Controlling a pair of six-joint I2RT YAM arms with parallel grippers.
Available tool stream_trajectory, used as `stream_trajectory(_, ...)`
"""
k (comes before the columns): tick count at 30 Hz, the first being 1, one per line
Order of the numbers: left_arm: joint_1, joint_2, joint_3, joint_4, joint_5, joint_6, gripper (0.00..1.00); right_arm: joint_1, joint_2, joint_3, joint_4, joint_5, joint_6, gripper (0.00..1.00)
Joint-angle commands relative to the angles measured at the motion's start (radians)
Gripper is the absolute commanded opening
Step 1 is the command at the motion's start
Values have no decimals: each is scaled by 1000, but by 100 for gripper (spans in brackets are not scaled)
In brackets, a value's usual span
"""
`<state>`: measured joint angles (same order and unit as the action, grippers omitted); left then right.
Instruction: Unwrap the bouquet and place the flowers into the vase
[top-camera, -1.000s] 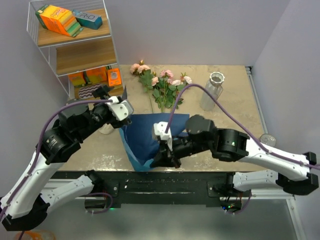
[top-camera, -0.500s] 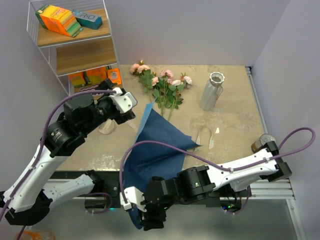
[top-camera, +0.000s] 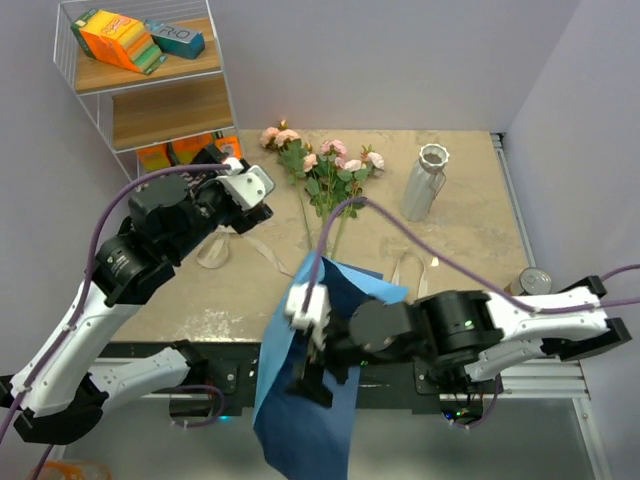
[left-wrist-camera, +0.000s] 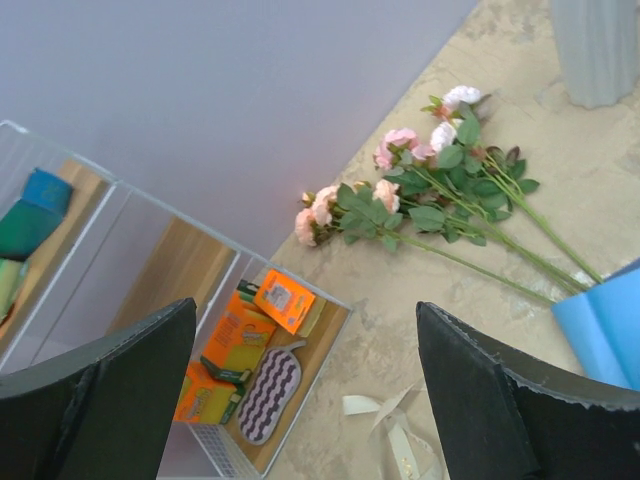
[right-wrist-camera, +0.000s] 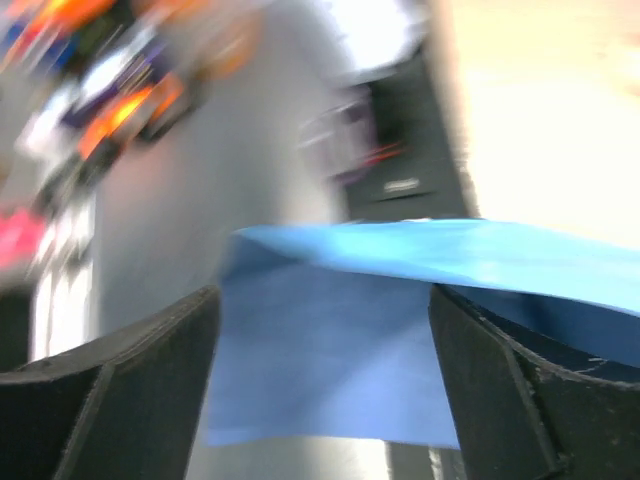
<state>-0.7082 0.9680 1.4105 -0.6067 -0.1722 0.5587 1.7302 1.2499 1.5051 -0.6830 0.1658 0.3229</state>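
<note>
The flowers (top-camera: 325, 168), pink roses on long green stems, lie unwrapped at the back of the table; the left wrist view shows the flowers (left-wrist-camera: 420, 195) too. To their right stands the white ribbed vase (top-camera: 423, 182), upright. The blue wrapping paper (top-camera: 310, 400) hangs over the table's front edge. My right gripper (top-camera: 318, 372) is open there, and the blue paper (right-wrist-camera: 330, 370) lies loose between its spread fingers (right-wrist-camera: 120, 390). My left gripper (top-camera: 232, 178) hovers open and empty near the shelf, left of the flowers. Cream ribbon (top-camera: 214, 250) lies under it.
A wire shelf (top-camera: 150, 90) with orange boxes stands at the back left. A second piece of cream ribbon (top-camera: 410, 270) lies at centre right. A metal can (top-camera: 533, 283) sits near the right edge. A grey wall closes the right side.
My right gripper has opened and let go of the blue paper, after dragging it off the front edge and swinging back up. The left arm has shifted slightly.
</note>
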Motion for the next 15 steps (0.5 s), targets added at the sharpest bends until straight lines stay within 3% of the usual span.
stream_trajectory(1, -2, -40, 58, 93, -125, -26, 95, -52, -82, -40, -159, 354, 131, 86)
stream_trajectory(6, -2, -61, 35, 102, -118, -8, 96, -54, -135, -111, -222, 575, 257, 85)
stream_trajectory(11, -2, -32, -33, 32, -38, -13, 98, -60, -158, -77, -179, 624, 216, 82)
stream_trajectory(13, -2, -17, -60, 30, -23, -19, 99, -60, -193, -69, -115, 563, 164, 78)
stream_trajectory(15, -2, -6, -103, 38, -9, -19, 99, -60, -256, -92, 4, 382, 26, 77)
